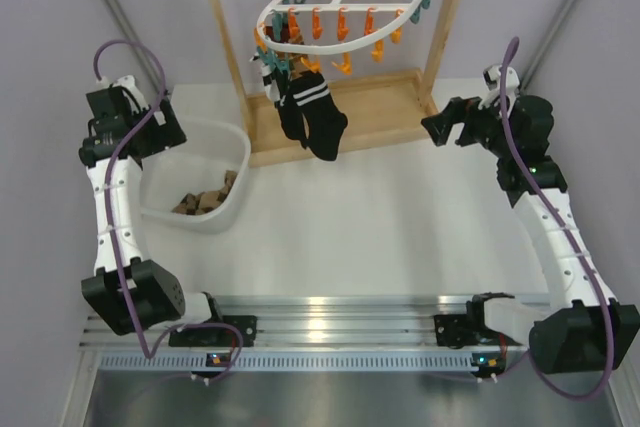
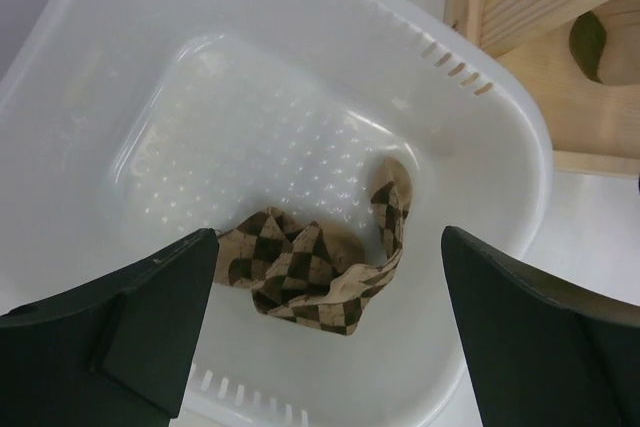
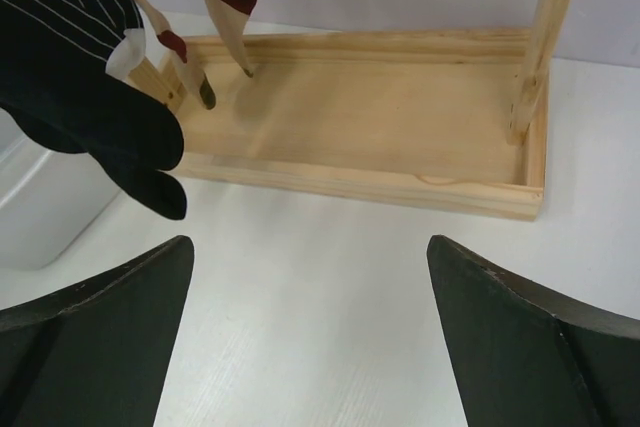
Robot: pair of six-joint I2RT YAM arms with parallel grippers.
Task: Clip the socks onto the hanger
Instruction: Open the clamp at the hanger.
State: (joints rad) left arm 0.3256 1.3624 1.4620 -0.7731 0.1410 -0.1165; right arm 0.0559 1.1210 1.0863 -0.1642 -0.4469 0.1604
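Left end effector [image 2: 328,277], jaws wide, hangs above the checkered socks [image 2: 310,272] bunched in the white basin [image 2: 300,37] near the left edge of the desk [image 1: 400,237], likely lining up a pick; right end effector [image 3: 310,267], likewise agape, hovers near the hanger [image 1: 385,37].

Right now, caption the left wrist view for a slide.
Open left gripper hovers over brown-and-tan checkered socks bunched in a white perforated basin.

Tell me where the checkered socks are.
The socks lie bunched in the white basin, on the left in the top view, beside the wooden stand and under the left gripper, jaws open.
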